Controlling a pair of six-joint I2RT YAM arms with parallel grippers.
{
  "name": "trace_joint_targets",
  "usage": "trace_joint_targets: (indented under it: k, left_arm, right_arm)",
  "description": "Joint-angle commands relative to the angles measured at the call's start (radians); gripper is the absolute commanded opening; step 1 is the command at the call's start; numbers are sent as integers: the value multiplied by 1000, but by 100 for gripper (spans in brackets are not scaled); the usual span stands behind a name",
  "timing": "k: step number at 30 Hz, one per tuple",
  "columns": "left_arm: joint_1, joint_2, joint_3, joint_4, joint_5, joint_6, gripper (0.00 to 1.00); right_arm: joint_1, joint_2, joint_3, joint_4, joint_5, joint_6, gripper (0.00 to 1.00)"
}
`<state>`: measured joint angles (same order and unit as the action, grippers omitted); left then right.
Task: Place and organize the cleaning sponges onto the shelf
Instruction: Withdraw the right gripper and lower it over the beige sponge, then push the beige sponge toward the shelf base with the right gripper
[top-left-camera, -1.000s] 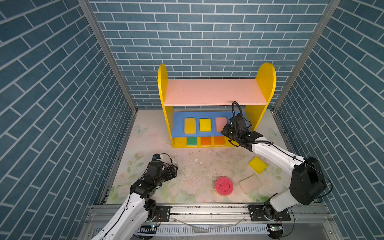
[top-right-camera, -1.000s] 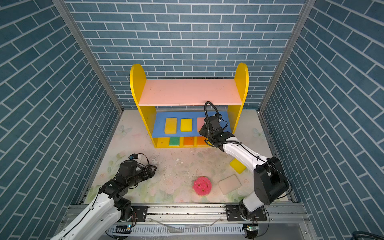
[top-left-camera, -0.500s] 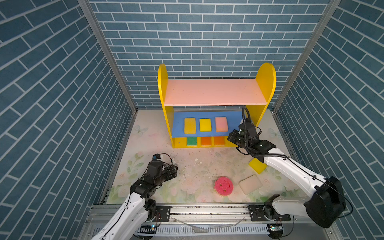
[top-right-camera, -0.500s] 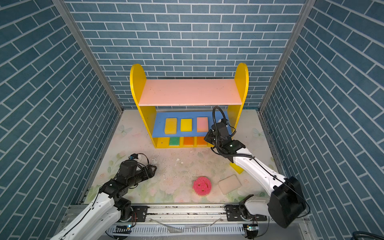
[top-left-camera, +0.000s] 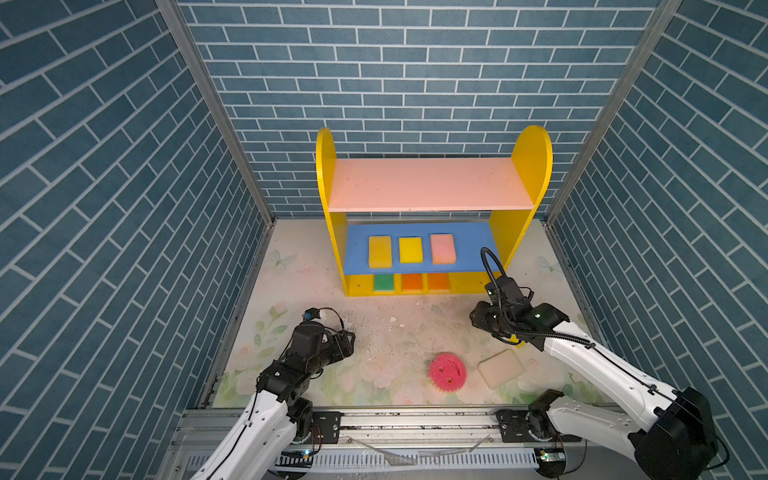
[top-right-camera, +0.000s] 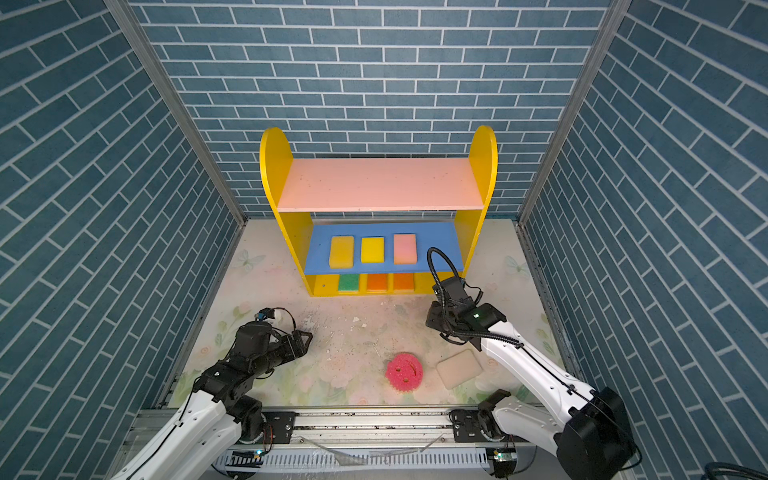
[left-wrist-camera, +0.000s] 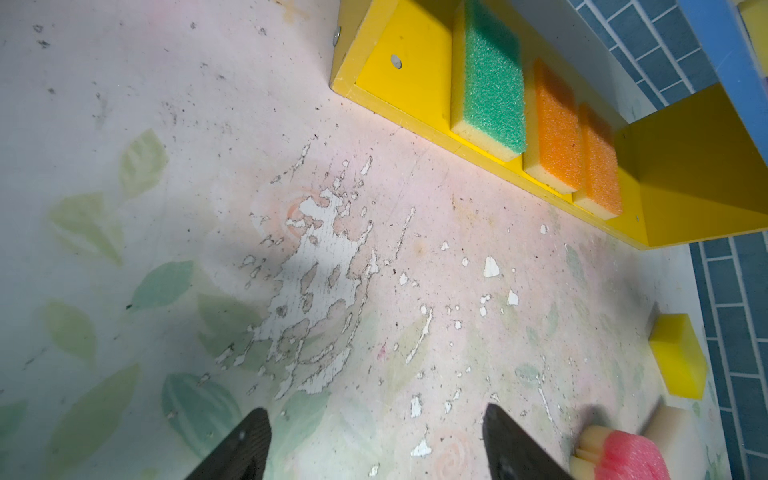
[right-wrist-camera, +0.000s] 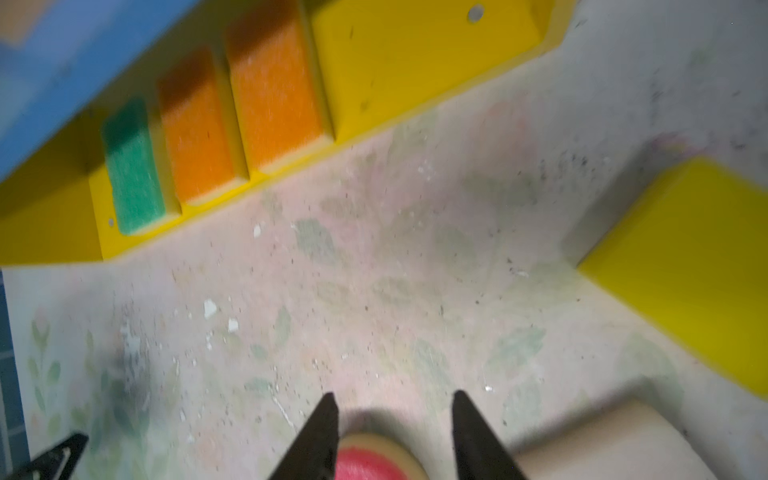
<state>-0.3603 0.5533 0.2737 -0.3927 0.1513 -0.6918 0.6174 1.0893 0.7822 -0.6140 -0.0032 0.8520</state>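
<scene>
Flowered surface (top-left-camera: 395, 332) in front of the shelf (top-left-camera: 432, 191) carries three sponges — round pink sponge (top-left-camera: 447, 371), cream sponge (top-left-camera: 500, 368), yellow sponge (right-wrist-camera: 685, 266) — all nearer my right end effector (right-wrist-camera: 394, 395), parted and empty near the yellow one, while my left end effector (left-wrist-camera: 374, 409) hovers wide open, empty, well apart.

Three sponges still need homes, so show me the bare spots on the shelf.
The pink top board is wholly bare. The blue board is free right of the pink sponge; the base right of the rightmost orange sponge. Both levels are crowded from left to middle.
</scene>
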Motion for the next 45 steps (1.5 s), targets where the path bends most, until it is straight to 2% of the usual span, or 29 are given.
trace_joint_targets:
  k: [1,2,3,7,9,15,20,22,24,29,31,36,41,45]
  left_arm:
    - [5,-6,30,-24,1,17,82]
    - [5,-6,32,-23,3,16,82]
    - [5,-6,31,-22,5,16,82]
    - [5,-9,26,-17,7,7,82]
    - [5,-10,21,-13,13,4,82]
    - [5,-4,27,-20,24,18,82]
    - [6,7,14,2,30,19,82]
    - [5,21,13,18,37,20,82]
    - [6,37,13,35,37,28,82]
    - [4,79,12,77,48,28,82]
    - [5,79,8,83,46,28,82]
    - [6,64,2,67,36,25,82]
    - [7,36,0,35,10,26,82]
    - [6,37,-2,37,-1,27,82]
  right_arm:
    - [13,17,-40,-90,-158,-81,60]
    - [22,15,-51,-111,-137,-70,66]
    - [26,10,-57,-138,-106,-53,68]
    - [23,-48,-93,-242,67,45,71]
    - [10,-78,-119,-255,109,85,72]
    - [-31,-82,-200,-251,96,164,75]
    - [-35,-85,-287,-147,37,206,72]
    - [-34,-79,-322,-44,-19,220,68]
    - [-32,-63,-342,67,-59,234,58]
    - [-22,21,-264,141,-26,223,19]
    - [-19,76,-222,162,-34,205,12]
    - [33,232,-120,240,-35,158,0]
    - [135,348,15,276,3,88,0]
    - [173,399,78,328,-11,73,0]
